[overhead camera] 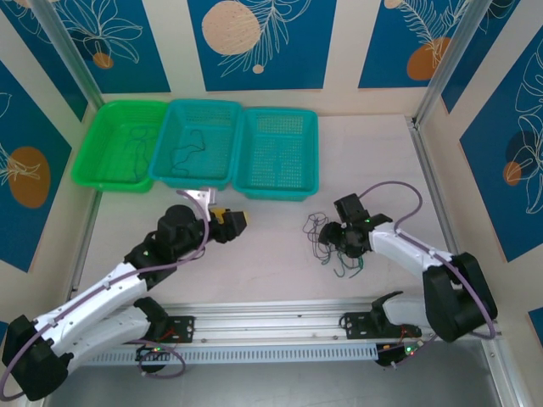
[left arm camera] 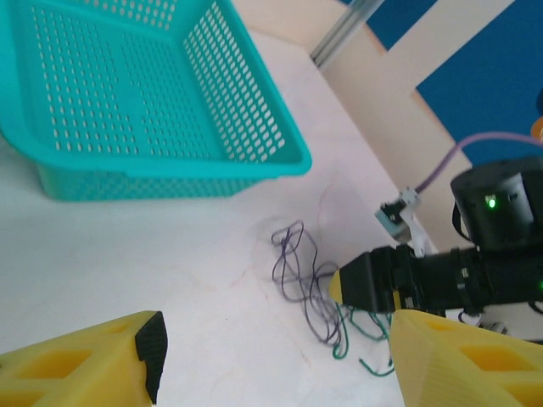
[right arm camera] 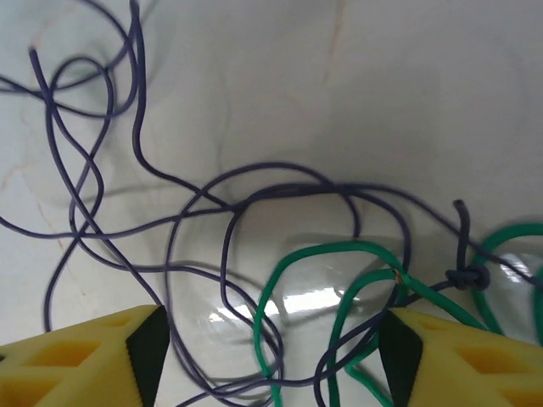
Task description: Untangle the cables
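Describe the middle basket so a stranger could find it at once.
Three mesh baskets line the far edge of the table. The middle basket sits between a green basket and another teal basket. It is the teal one with a dark curly cable inside.

cream walls [overhead camera: 343, 42] with blue panels [overhead camera: 297, 68], white leaf outlines, peach and orange discs. pale marbled tabletop [overhead camera: 271, 254], faint gloss. aluminium posts [overhead camera: 72, 58] at back corners. grooved metal rail [overhead camera: 271, 312] along near edge.

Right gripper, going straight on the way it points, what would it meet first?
Probably the tangled purple and green cables spread right before the open right gripper, with the table just beneath; depth is unclear.
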Robot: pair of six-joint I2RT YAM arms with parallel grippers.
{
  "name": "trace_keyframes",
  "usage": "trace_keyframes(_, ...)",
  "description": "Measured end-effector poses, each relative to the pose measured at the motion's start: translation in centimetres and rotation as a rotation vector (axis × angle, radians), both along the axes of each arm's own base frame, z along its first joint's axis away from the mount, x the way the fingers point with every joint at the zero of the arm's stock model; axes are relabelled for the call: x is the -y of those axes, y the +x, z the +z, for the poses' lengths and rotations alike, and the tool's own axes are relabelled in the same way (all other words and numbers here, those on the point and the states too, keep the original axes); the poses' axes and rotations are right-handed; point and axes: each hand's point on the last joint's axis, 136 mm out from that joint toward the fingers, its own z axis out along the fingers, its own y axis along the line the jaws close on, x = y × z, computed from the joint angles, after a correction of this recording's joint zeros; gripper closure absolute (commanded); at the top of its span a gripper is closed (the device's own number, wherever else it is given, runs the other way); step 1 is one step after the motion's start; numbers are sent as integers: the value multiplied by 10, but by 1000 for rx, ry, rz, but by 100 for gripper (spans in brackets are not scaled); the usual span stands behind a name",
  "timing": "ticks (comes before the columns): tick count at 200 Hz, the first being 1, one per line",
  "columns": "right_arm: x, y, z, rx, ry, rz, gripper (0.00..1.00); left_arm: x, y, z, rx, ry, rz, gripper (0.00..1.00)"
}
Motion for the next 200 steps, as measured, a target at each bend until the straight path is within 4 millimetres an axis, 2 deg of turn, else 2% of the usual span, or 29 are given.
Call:
trace_keyframes(13, -8, 3, -5, -10, -12, 30, 52, 1, -2, -9, -12, 18, 2, 30)
trace_keyframes(42, -18, 10, -11, -14, -45, 76, 89, -3, 0, -19, -24, 41, 32, 30)
trace_keyframes(59, -28, 14, -14, -5, -50, 111, 98, -5, 2, -19, -20, 44, 49, 30)
trace_keyframes(101, -49, 8, -6, 26, -23, 225, 100, -8, 5, -26, -56, 43, 86, 27)
trace_keyframes(136, -98, -5, 18, 93, 117, 433, 100, -4, 9, -54, -154, 74, 102, 27)
trace_keyframes(159, -129, -18, 27, 104, 178, 570, 100, -1, 10, -73, -212, 102, 106, 26)
trace_keyframes(200, -179, -48, 36, 105, 282, 807, 100, -3, 8, -92, -253, 127, 115, 27)
